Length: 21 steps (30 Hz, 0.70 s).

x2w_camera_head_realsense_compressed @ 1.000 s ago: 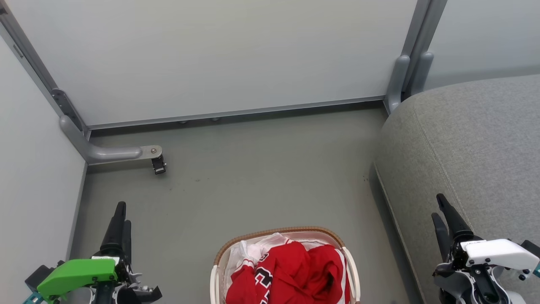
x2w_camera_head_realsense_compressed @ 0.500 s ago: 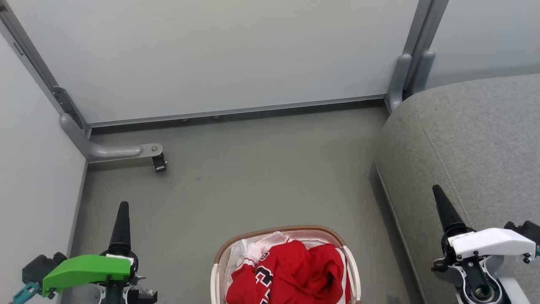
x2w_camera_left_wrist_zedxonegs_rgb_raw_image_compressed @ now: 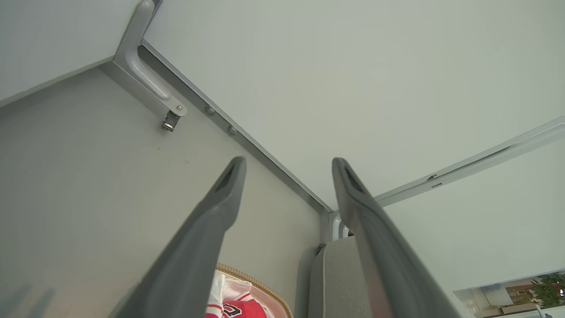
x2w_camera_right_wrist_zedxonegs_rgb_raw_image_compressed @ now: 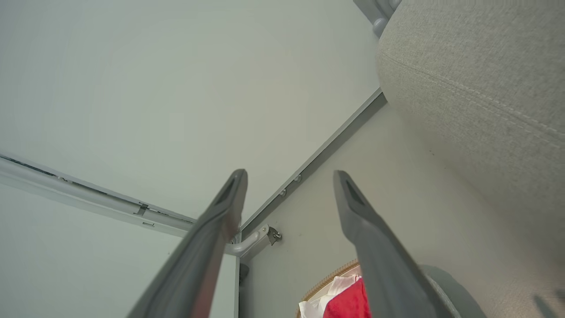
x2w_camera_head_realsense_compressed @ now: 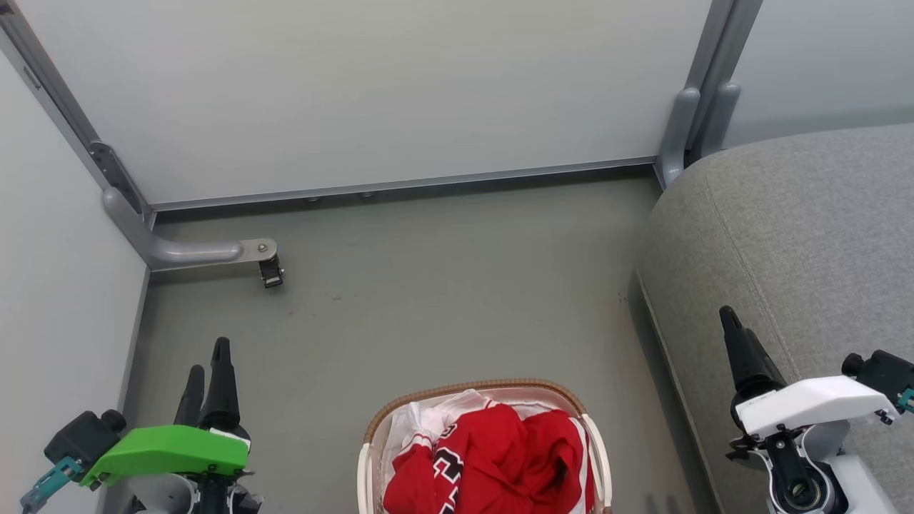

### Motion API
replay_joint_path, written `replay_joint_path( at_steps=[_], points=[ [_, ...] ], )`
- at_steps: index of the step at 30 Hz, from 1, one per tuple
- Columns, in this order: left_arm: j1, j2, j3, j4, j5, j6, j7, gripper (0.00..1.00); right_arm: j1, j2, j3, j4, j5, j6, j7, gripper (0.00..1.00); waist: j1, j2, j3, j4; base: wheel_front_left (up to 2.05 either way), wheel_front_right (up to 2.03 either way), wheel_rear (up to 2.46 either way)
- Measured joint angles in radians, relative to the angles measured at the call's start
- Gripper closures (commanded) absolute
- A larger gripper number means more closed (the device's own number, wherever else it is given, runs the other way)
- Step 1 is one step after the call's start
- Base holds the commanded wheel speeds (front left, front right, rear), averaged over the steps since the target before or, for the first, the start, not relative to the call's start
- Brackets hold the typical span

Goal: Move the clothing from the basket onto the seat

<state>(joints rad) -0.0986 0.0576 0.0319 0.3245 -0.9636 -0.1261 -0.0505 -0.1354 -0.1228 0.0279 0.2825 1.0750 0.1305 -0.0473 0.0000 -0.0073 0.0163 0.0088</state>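
Arms just re-posed, left gripper (x2w_camera_head_realsense_compressed: 208,357) and right gripper (x2w_camera_head_realsense_compressed: 730,321) still wide open, empty; clothing (x2w_camera_head_realsense_compressed: 500,457) sits untouched in basket (x2w_camera_head_realsense_compressed: 457,390) between them, pick not started.

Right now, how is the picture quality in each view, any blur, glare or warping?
Head view: soft even light, no glare, sharp; the basket is cropped by the bottom edge. Left wrist view: wide-angle tilt, the left pincer goes soft toward its base. Right wrist view: the same softness on the right pincer, and the seat weave looks slightly smeared.
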Motion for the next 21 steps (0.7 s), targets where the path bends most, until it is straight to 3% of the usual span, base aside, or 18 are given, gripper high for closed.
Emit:
replay_joint_path(
  at_steps=[12,21],
  points=[
    [-0.001,0.010,-0.032,0.007,0.208,0.005,-0.039,0.00,-0.008,-0.018,0.033,0.008,-0.183,0.000,-0.039,0.00,0.0000,0.0000,0.003,0.002,0.00,0.00,0.00],
    [-0.010,0.020,-0.052,0.012,0.324,0.032,-0.065,0.00,-0.020,-0.029,0.062,0.014,-0.313,0.000,-0.067,0.00,0.0000,0.0000,0.006,0.004,0.00,0.00,0.00]
  ],
)
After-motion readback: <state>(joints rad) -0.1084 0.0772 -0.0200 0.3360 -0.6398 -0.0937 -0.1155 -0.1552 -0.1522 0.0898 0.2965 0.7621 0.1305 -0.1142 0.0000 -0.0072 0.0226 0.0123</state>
